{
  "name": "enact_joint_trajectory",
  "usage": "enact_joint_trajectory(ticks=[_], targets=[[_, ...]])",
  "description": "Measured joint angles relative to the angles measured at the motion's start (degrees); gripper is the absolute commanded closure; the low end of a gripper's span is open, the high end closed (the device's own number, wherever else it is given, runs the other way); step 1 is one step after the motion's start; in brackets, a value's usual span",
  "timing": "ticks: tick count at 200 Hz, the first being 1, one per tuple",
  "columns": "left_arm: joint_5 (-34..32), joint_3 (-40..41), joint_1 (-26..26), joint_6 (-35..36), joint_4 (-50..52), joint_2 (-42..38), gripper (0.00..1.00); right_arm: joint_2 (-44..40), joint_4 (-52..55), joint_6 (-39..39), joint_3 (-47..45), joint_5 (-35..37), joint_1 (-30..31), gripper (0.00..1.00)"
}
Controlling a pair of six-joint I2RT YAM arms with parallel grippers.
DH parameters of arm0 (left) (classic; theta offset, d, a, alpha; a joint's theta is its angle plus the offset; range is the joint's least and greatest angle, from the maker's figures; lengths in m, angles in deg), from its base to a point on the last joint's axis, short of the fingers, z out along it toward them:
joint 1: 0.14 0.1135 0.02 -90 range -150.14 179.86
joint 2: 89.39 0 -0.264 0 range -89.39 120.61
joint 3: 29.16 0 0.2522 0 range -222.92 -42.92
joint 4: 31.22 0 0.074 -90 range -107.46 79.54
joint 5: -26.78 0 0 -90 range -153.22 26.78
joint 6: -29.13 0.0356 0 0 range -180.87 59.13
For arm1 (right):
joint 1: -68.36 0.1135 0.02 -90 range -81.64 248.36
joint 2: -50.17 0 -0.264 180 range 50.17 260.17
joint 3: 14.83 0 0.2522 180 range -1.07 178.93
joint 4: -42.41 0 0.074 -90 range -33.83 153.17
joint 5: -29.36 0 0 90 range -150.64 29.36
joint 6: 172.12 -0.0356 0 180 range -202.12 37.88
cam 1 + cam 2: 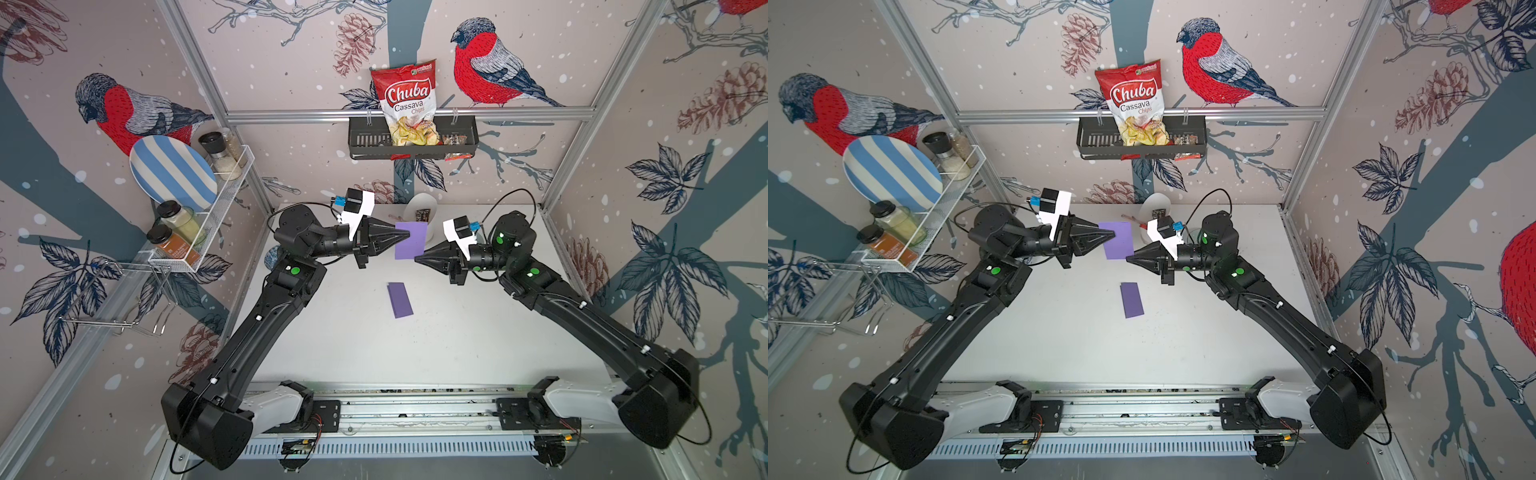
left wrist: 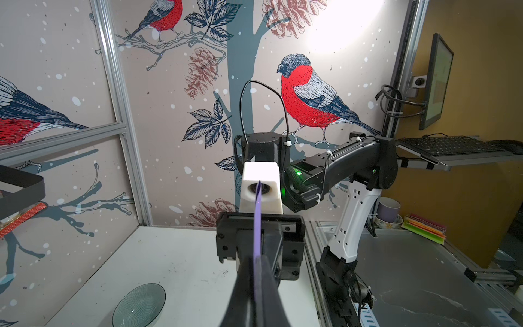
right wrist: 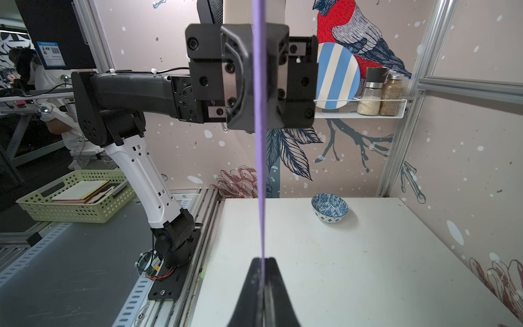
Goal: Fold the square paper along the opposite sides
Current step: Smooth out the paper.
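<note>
The left gripper (image 1: 406, 236), from nine o'clock, and the right gripper (image 1: 418, 259), from four, pinch the purple paper (image 1: 413, 245); a folded strip (image 1: 400, 300) lies at six.

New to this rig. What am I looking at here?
Two robot arms with pincer grippers work over a white table. Two pictures look down from an overhead camera pair. The other two come from a camera on each arm's wrist, looking out along its gripper. The left gripper and right gripper are both shut on one purple paper sheet, held up between them; the wrist views see it edge-on. A second purple paper, seemingly folded, lies on the table, plus a blue bowl and a glass bowl.
</note>
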State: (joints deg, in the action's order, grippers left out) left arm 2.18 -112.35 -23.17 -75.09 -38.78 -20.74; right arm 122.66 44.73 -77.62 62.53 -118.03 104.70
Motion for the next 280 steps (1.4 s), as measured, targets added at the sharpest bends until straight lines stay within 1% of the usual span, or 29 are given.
enact_joint_trajectory(ticks=[26,35,42,47,52,99,110,119,124,130,132,196,199,212,227,248,280], targets=[[0.0,0.1,0.0,0.0,0.1,0.0,1.00,-0.1,0.0,0.1,-0.2,0.0,0.0,1.00],[0.0,0.1,0.0,0.0,0.1,-0.1,1.00,-0.1,0.0,0.1,-0.3,0.0,0.0,0.90],[0.0,0.1,0.0,0.0,0.2,-0.2,1.00,-0.2,-0.1,0.0,-0.4,0.2,0.0,0.89],[0.1,0.1,0.0,0.0,0.2,-0.2,1.00,-0.2,-0.1,0.1,-0.4,0.3,0.0,0.91],[0.0,0.1,0.0,0.0,0.2,-0.3,1.00,-0.2,0.0,0.1,-0.4,0.4,0.1,1.00],[0.0,0.1,0.0,0.0,0.2,-0.5,1.00,-0.3,0.0,0.1,-0.8,1.0,0.1,1.00],[0.0,0.1,0.0,0.0,0.5,-0.5,1.00,-0.3,-0.1,0.1,-1.1,1.0,0.1,0.85],[0.0,0.1,0.0,0.0,0.8,-0.4,1.00,-0.3,-0.2,0.1,-1.3,1.2,0.1,0.82],[0.0,0.1,0.0,0.0,0.7,-0.4,1.00,-0.3,-0.1,0.1,-1.4,1.4,0.1,0.85],[-0.1,0.1,0.0,0.0,0.6,-0.4,1.00,-0.3,0.0,0.2,-1.6,1.5,0.1,0.97],[-0.1,0.1,0.0,0.0,0.5,-0.4,1.00,-0.3,0.0,0.2,-1.7,1.6,0.1,1.00],[-0.1,0.1,0.0,0.0,0.3,-0.4,1.00,-1.5,1.3,0.3,-1.9,2.1,0.1,1.00],[-0.1,0.1,0.0,0.0,0.3,-0.4,1.00,-1.6,1.3,0.3,-1.9,2.1,0.1,0.97],[-0.1,0.1,0.0,0.0,0.3,-0.4,1.00,-1.9,1.3,0.3,-1.9,2.1,0.1,0.78],[-0.3,0.1,0.0,0.0,0.3,-0.4,1.00,-2.0,1.6,0.4,-2.0,2.6,0.1,0.63],[-0.4,0.1,0.0,0.1,0.4,-0.4,1.00,-2.2,2.8,1.6,-2.2,3.2,0.0,0.52],[-0.5,0.6,0.0,0.1,0.3,-0.3,1.00,-3.7,3.1,1.4,-1.2,4.5,-1.9,0.43]])
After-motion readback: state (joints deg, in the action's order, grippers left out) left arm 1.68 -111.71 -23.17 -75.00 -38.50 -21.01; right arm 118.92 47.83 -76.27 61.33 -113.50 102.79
